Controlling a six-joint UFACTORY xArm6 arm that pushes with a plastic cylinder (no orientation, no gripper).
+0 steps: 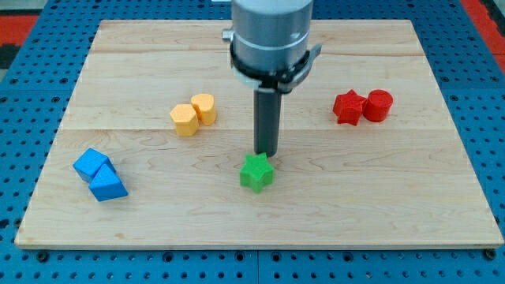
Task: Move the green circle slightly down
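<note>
1. Pale wooden board (260, 213) lies on blue pegboard (31, 47).
2. We see my tip (266, 155), bare and holding nothing, touching the top edge of the green star-shaped block (256, 173).
3. No green circle shows; yellow blocks (193, 114), red blocks (362, 106) and blue blocks (99, 174) sit well apart from the star.

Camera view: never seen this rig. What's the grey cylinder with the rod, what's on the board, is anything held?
The grey cylinder is the end of a robot arm. It has no gripper, only a straight dark rod; I push blocks by sliding my tip along the board. There is one camera, looking down at a wooden board on a blue pegboard. My tip sits just above the green block, which looks star-shaped here rather than round, touching or nearly so. At the view's left are two blue blocks, towards the top left two yellow blocks, at the right a red star beside a red cylinder. Nothing is held.
</note>
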